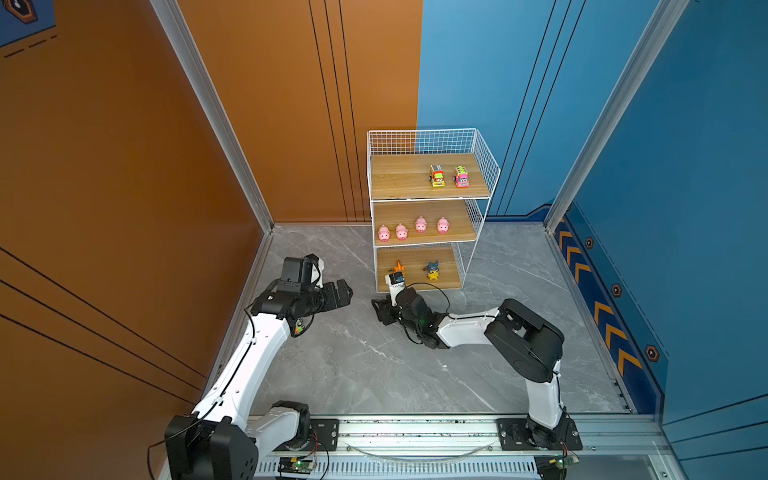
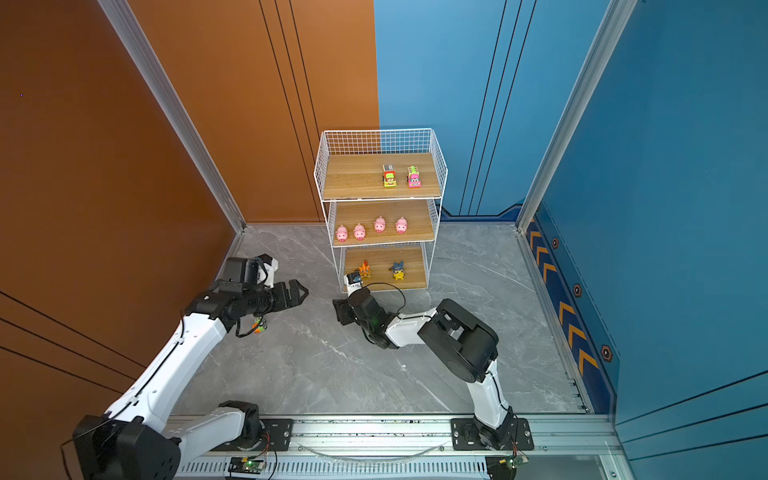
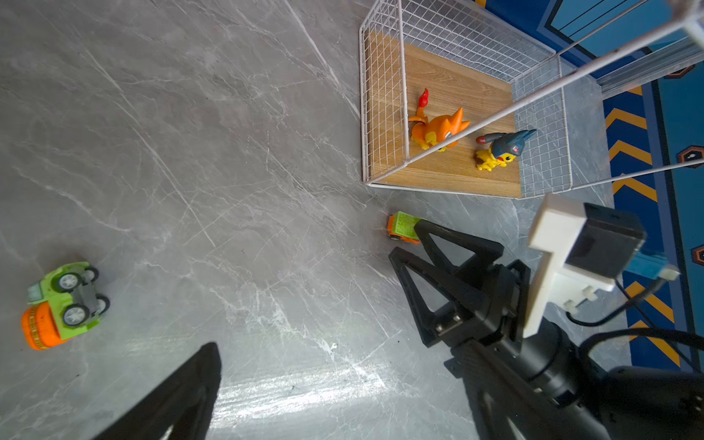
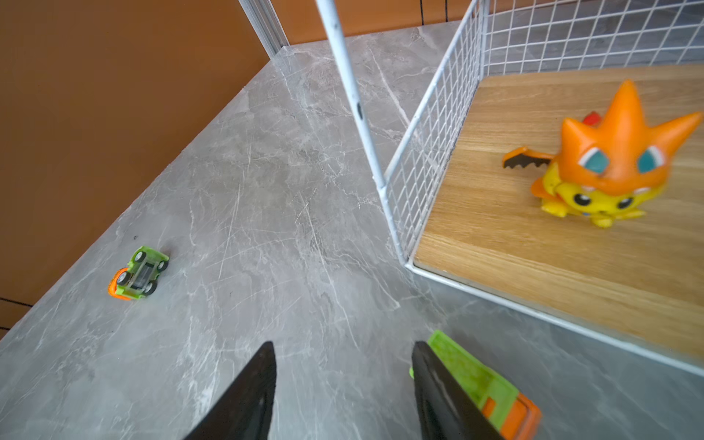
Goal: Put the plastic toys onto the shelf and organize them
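On grey marble bench [image 4: 266, 190] beside white wire-and-wood shelf [image 4: 430, 152]: small orange-green plastic car [image 4: 476, 377] just outside right hand [image 4: 343, 346], fingers [image 4: 247, 388] apart, empty; left hand [image 1: 344, 293] wide apart. Suggest sidestep to straddle car, then close.

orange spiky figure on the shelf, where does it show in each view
Top view: orange figure on the bottom board, left of the blue-and-yellow figure.
Top view: same spot, on the bottom board.
Left wrist: on the board, behind the wire side panel.
Right wrist: close up on the board, facing the camera.
Shared landmark: the white wire shelf.
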Tool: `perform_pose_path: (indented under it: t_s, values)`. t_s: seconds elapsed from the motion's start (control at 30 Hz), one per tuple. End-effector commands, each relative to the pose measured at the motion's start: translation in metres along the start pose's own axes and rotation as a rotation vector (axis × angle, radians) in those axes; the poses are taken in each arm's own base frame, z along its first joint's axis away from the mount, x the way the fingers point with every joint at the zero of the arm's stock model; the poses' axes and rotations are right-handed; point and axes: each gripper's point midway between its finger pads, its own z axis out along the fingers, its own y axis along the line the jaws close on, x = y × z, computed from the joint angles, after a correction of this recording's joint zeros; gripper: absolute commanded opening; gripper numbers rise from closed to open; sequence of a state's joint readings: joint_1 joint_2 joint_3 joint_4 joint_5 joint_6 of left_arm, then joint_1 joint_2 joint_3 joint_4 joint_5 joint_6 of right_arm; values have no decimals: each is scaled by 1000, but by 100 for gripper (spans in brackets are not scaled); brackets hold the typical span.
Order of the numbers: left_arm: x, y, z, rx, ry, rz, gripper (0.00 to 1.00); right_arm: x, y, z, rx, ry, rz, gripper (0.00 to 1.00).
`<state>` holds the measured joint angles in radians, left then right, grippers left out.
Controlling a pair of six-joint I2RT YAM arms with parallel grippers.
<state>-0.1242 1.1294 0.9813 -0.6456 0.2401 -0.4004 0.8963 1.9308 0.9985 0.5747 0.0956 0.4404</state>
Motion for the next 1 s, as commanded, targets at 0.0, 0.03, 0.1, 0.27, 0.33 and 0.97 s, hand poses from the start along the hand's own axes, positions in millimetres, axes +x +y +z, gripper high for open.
perform_pose_path:
  t_s: [0.0, 0.03, 0.1, 0.27, 0.33, 0.97]
  values:
    - [3, 2, 0, 7, 0, -9, 99, -3, -7, -24, 17, 35, -96, 58]
    - [3, 2, 0, 7, 1, -9, 99, 0, -11, -28, 13, 60, -131, 58]
    - [3, 1, 0, 11, 2, -7, 99, 7, -19, -33, 8, 118, -197, 58]
    - [4, 0, 0, 15, 2, 1, 99, 28, -33, -40, -40, 200, -416, 59]
    - [4, -1, -1, 17, 0, 8, 99, 33, -41, -40, -38, 198, -488, 59]
    - [1, -6, -4, 52, -15, 22, 99, 42, -53, -10, -262, 263, -491, 63]
